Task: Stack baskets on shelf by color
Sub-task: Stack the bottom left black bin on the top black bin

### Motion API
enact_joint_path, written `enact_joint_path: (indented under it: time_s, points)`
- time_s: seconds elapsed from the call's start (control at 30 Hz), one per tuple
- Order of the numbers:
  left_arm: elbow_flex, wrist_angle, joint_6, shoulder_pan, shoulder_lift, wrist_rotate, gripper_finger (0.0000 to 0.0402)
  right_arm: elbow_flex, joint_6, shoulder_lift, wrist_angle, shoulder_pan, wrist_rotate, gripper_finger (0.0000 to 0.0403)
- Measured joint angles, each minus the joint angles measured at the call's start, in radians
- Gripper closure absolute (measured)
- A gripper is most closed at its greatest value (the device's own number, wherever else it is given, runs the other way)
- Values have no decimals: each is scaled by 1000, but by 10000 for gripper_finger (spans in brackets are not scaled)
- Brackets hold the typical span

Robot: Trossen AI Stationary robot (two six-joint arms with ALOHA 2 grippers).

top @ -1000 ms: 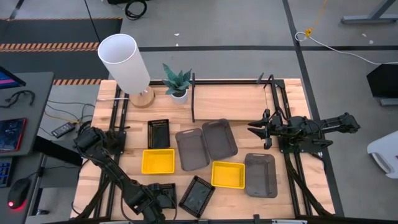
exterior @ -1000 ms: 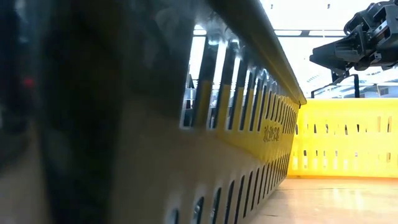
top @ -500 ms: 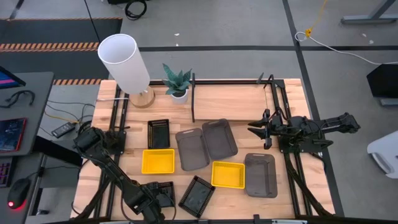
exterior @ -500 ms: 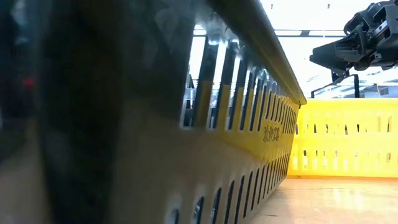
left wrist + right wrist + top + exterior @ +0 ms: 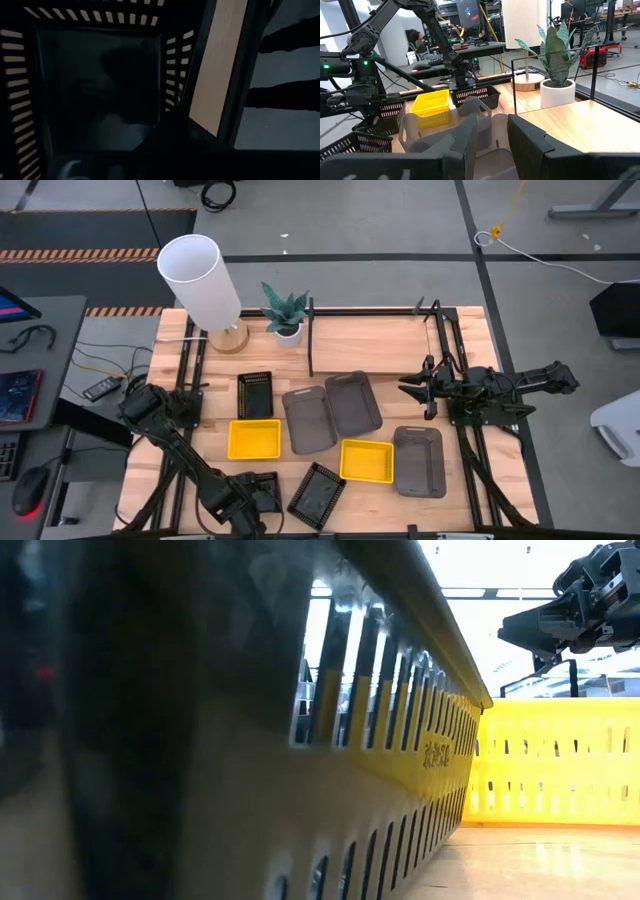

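At the desk's [image 5: 210, 395] near left corner the left tool [image 5: 262, 498] is down in a black mesh-sided plastic basket [image 5: 258, 490], its fingers together; whether they pinch the basket's wall cannot be told, since the arm covers most of that basket from above and the left wrist view shows only dark slatted walls [image 5: 22, 95]. Toward the left edge a second black mesh basket [image 5: 255, 395] lies with its long axis running front to back, and just in front of it a bright yellow plastic basket [image 5: 254, 439] lies with its long side across the desk. At the near edge a third black mesh basket [image 5: 317, 494] sits turned on a diagonal. In the middle two dark grey rounded-corner trays [image 5: 331, 412] lie side by side, touching, long axes front to back and slightly tilted. Right of them are a second yellow basket [image 5: 367, 461] and a third grey tray [image 5: 418, 461], long axis front to back. The low black-bar shelf with its wooden board [image 5: 375, 340] fills the far right corner. The right tool [image 5: 408, 387] hovers at the shelf's front, pointing left, fingers [image 5: 527, 137] slightly apart and holding nothing. In the low view a black basket wall [image 5: 400, 770] blocks nearly everything.
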Motion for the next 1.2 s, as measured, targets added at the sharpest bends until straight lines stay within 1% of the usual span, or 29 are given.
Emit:
enact_joint_path:
  time_s: [0.2, 0.33, 0.67, 0.87, 0.97, 1.1, 1.2]
  points:
    - [-1, -42, -1, 7, -26, 13, 398, 0, 0, 0, 0, 0, 0, 290]
    - [-2, -65, -7, 16, -67, 27, 398, 0, 0, 0, 0, 0, 0, 290]
    - [-2, -57, -102, 15, -172, 44, 398, 0, 0, 0, 0, 0, 0, 290]
    - [-2, -53, -151, 26, -218, 34, 398, 0, 0, 0, 0, 0, 0, 290]
    - [-2, -53, -169, 39, -249, 48, 398, 0, 0, 0, 0, 0, 0, 290]
    - [-2, -58, -191, 59, -313, 39, 398, 0, 0, 0, 0, 0, 0, 290]
    - [-2, -83, -200, 71, -363, 8, 398, 0, 0, 0, 0, 0, 0, 290]
